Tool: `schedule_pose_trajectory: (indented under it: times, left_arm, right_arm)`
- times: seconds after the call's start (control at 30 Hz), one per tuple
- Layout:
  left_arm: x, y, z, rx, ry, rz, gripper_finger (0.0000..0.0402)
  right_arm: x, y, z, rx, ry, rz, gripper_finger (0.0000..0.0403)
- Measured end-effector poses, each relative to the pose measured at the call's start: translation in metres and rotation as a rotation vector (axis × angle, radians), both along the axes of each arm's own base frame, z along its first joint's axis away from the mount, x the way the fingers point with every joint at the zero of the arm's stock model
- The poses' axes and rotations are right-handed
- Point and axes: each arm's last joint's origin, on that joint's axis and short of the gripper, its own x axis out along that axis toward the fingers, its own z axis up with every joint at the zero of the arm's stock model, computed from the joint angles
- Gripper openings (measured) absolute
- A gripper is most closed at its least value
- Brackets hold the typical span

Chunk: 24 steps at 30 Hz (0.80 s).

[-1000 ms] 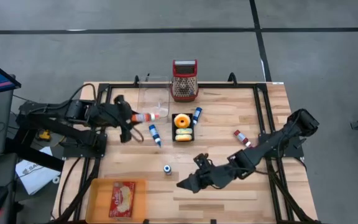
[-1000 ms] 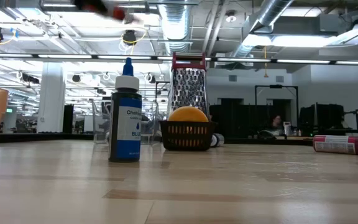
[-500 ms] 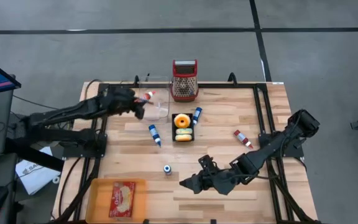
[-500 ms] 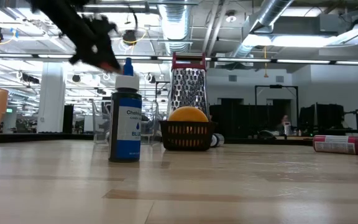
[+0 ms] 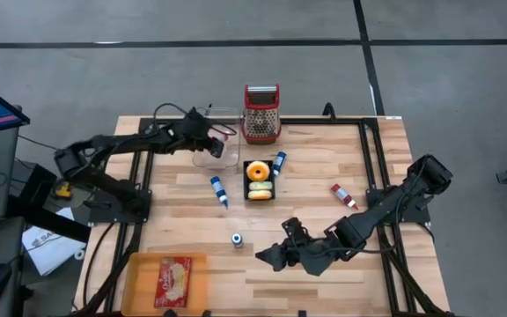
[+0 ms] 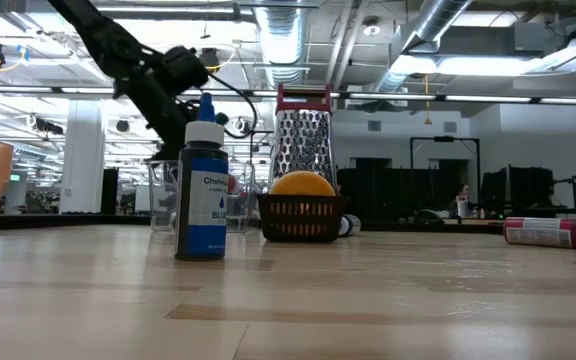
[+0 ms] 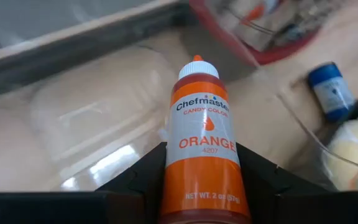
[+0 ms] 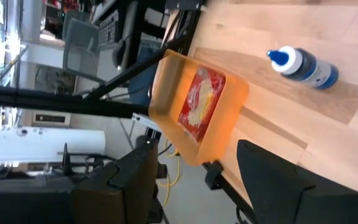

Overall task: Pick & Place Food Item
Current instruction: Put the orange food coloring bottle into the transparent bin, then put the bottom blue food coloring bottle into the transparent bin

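Wooden tabletop [image 5: 394, 176] nearest me, where the right gripper [image 5: 264, 258] hovers, jaws apart and empty. Farther back, the left gripper [image 5: 216, 146] is clamped on an orange food-colouring bottle [image 7: 205, 155] over the clear plastic container [image 5: 208, 130].

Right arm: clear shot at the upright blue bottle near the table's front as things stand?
Probably yes. The right gripper hangs open just beside the upright blue bottle, with only bare table between them. The left gripper is busy, holding the orange bottle over the clear container.
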Motion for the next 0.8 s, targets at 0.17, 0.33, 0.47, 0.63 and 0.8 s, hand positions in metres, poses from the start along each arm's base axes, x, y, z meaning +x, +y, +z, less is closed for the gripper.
schedule_pose_trajectory:
  times: [0.17,0.33,0.47,0.63,0.8]
  left_arm:
    - [0.003,0.012,-0.012,0.024,0.010,0.010,0.0160]
    - [0.000,0.022,-0.019,0.034,0.030,0.020,0.0164]
    - [-0.002,0.025,-0.018,0.062,0.036,0.009,0.0166]
    - [-0.003,0.027,-0.014,0.087,0.028,0.003,0.0187]
    - [-0.002,0.027,-0.014,0.108,0.039,-0.041,0.0210]
  right_arm:
    - [-0.001,0.000,0.000,0.000,-0.004,-0.015,0.0213]
    - [-0.001,0.000,-0.001,0.006,0.005,-0.025,0.0213]
    - [-0.001,0.000,-0.002,0.008,0.012,-0.029,0.0213]
    - [-0.001,0.000,-0.002,0.008,0.012,-0.029,0.0213]
    - [-0.001,0.000,-0.002,0.008,0.012,-0.029,0.0213]
